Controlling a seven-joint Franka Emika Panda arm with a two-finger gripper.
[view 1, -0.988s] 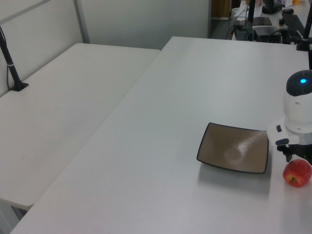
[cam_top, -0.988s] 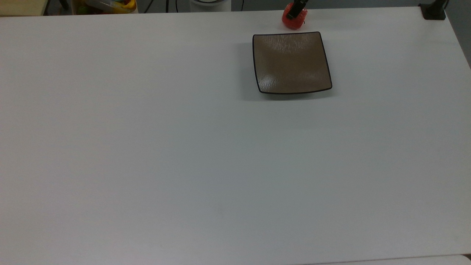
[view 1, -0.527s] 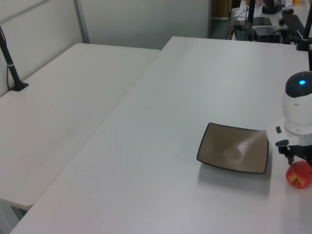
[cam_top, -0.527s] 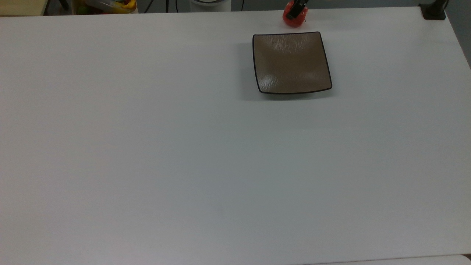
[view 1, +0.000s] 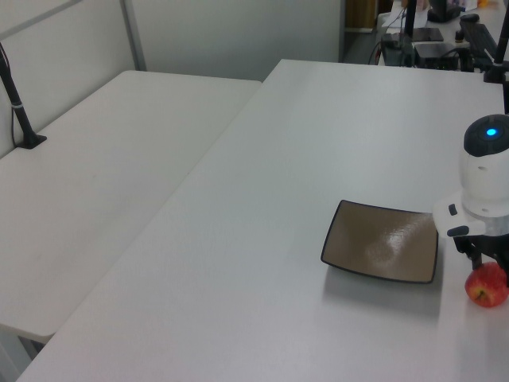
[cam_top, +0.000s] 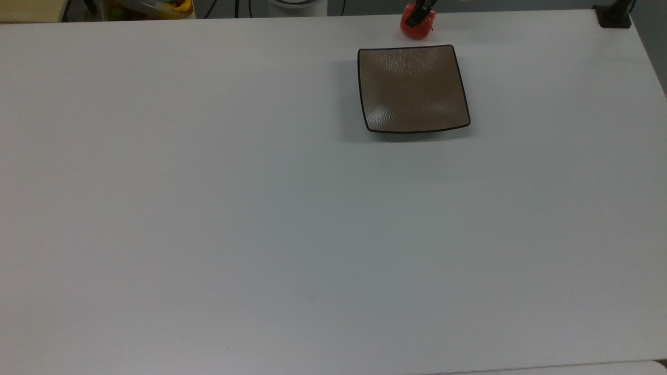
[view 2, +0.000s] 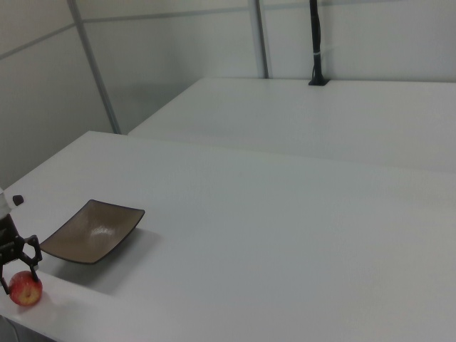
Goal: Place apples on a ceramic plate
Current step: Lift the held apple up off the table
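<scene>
White tabletop (cam_top: 208, 208) fills most of the scene, with a second white table beside it and pale wall panels behind.

Near one edge of that surface sits the square, glossy brown-taupe ceramic plate (cam_top: 414, 88) with its thin dark rim, and nothing lies on it. Just beyond the plate's far side in the top view, at the top view's upper edge, is the small round red apple (cam_top: 417, 26), apart from the plate. In the left view the apple (view 1: 487, 285) is at the left view's right edge, and in the right view it (view 2: 26, 288) is at the right view's lower left. The black two-finger gripper (view 2: 18, 265) comes down on it from above, fingers bracketing its top and seemingly pressed against it; I judge it clamped on the apple.

What could go wrong is mostly about that hold. Fingers set high on a round, smooth fruit may let it squirt out or roll when carried, and the table edge looks close. A low carry could also clip the plate's upturned rim and shove the dish. Released from too high, the apple may roll across the glossy curved surface and off.

Count: one apple, one plate, one gripper, two tables.
</scene>
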